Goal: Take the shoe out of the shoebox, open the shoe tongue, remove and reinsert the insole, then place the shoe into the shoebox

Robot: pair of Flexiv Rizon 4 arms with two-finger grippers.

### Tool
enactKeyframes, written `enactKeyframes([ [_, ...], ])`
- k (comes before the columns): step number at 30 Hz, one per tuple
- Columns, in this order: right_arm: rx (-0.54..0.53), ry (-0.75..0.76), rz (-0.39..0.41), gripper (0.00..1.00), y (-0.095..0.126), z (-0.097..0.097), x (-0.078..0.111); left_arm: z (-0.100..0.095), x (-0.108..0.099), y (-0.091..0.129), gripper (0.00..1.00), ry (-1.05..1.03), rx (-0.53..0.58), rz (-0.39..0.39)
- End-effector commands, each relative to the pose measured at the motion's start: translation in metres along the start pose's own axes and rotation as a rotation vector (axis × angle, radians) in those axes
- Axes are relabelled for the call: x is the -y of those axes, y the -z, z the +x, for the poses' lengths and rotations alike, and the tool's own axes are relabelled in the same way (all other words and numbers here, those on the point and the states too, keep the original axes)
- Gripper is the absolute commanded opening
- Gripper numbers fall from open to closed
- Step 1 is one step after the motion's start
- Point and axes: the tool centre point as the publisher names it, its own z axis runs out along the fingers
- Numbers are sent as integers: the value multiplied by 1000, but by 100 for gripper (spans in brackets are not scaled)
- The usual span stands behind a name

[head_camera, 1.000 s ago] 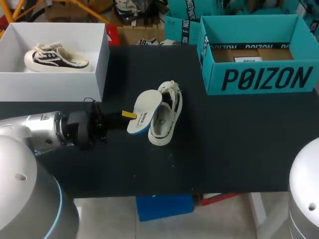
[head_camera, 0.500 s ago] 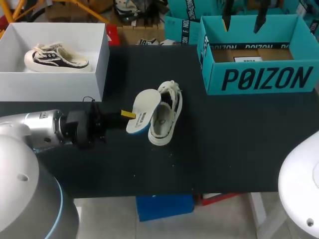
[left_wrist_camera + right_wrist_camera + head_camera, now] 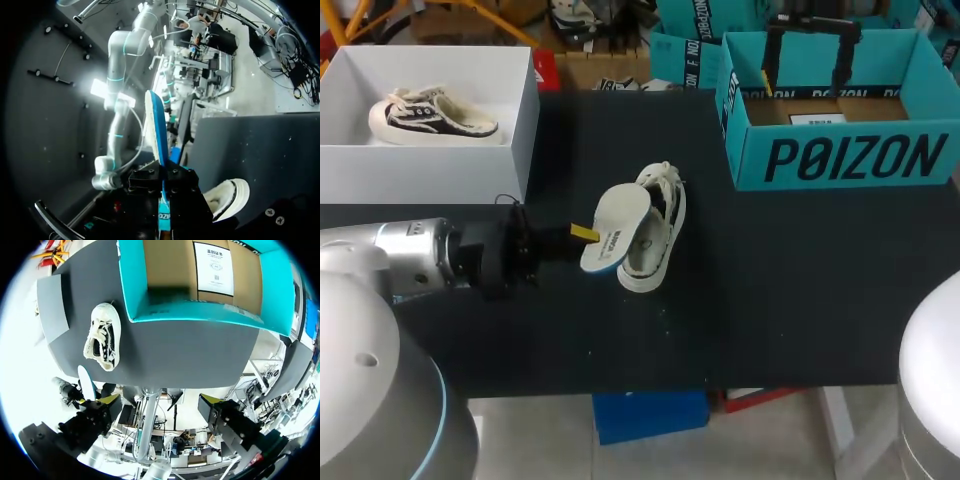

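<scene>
Now, the insole [image 3: 615, 226]: out of the shoe [image 3: 658, 245], pinched at one long side by the left gripper [image 3: 582, 232], jaws closed on it. It has just slid a touch closer, and its far end now overlaps the shoe's opening.
Shoe: lying in the middle of the worktop [image 3: 800, 290], laces toward the far edge, well apart from the box.
Right gripper [image 3: 803, 85]: has dropped into sight above the teal shoebox [image 3: 840, 160] at the far right corner, jaws spread wide, holding nothing.
Meaning: looks like the reinsert step is on. The insole is out and heading back in, and boxing the shoe is not yet begun.
Left wrist view: insole [image 3: 155, 125] edge-on with its blue underside showing, clamped between the jaws, shoe [image 3: 231, 197] just beside them. The head view also shows this grip.
Right wrist view: straight down into the shoebox [image 3: 190, 317], a cardboard floor with a white sheet. Shoe [image 3: 103, 337] and insole [image 3: 86, 382] lie beyond its wall.
</scene>
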Motion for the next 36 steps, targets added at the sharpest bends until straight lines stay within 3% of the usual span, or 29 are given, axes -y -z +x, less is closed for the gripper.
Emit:
enactKeyframes([
  [1, 3, -15, -389, 100, -33, 2, 24, 0, 3, -2, 0, -1, -9, -5],
  [15, 31, -6, -403, 100, -41, 8, 31, 4, 5, -2, 0, 6, -11, -1],
  [22, 31, -6, -403, 100, -41, 8, 31, -5, -3, 5, 0, -2, 22, -27],
  [24, 138, -35, -428, 100, -45, 10, 27, -6, -7, 9, 0, -4, 23, -35],
  [28, 199, -69, -530, 100, -62, 14, 33, -3, -15, 13, 0, 2, 5, -46],
  [36, 157, -126, -676, 100, -86, 11, 50, 0, -14, 7, 0, 5, -19, -29],
])
